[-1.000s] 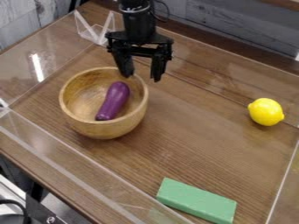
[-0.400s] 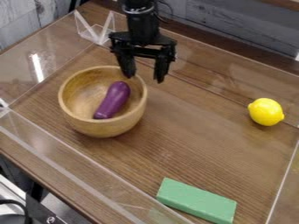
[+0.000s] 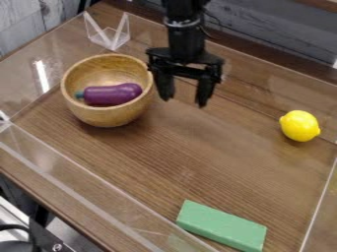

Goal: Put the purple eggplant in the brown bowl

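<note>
- At the far left, a brown bowl point(image 3: 77, 110) of pale wood with a thick rim sits on the wooden table point(image 3: 198, 167), toward the back left of the surface.
- Inside the bowl lies the purple eggplant point(image 3: 112, 94), glossy and resting on its side. Its length runs roughly left to right across the hollow, and it sits a little toward the near wall of the bowl.
- Just behind the bowl, a clear plastic piece point(image 3: 105, 31) stands folded into an upright V.
- Just right of the bowl, the black gripper point(image 3: 183, 91) hangs from a dark arm that comes down from the top edge of the view.
- The gripper points straight down at the table. Its fingers point(image 3: 166, 87) are spread wide apart and nothing is between them.
- The gripper is beside the bowl, not over it, and touches neither the bowl nor the eggplant.
- Low clear walls edge the table on the left and near sides.
- Near the front edge, right of centre, a green rectangular block point(image 3: 222, 225) lies flat on the wood.
- At the far right, a yellow lemon point(image 3: 301, 126) sits on the table, well apart from the gripper and the bowl.
</note>
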`<action>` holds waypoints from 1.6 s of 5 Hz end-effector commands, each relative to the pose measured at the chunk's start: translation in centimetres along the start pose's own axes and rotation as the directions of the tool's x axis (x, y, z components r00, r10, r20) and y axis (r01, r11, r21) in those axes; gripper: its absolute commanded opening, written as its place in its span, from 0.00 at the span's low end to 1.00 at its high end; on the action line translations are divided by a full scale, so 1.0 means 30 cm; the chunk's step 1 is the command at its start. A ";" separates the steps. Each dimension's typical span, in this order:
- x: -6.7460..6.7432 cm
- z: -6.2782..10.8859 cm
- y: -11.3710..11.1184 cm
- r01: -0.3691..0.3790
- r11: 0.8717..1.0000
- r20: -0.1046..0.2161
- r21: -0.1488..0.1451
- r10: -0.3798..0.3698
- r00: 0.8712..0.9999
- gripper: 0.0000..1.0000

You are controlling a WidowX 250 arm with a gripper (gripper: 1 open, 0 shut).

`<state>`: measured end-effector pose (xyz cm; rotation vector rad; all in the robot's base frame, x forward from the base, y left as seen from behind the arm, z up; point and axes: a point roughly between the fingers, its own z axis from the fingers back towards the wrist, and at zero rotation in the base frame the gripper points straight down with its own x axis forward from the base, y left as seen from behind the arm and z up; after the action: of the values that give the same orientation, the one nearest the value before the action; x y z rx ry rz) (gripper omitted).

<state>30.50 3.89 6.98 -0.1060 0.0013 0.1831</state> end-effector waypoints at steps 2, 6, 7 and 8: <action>0.031 0.102 0.111 -0.016 1.000 0.109 0.025 0.014 0.994 1.00; 0.039 0.101 0.255 -0.053 0.995 0.129 0.085 0.041 0.991 1.00; 0.043 0.090 0.284 -0.063 0.993 0.127 0.102 0.050 0.991 1.00; 0.049 0.076 0.309 -0.073 0.990 0.126 0.118 0.058 0.990 1.00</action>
<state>29.47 12.73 6.56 0.0073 -0.0476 0.2478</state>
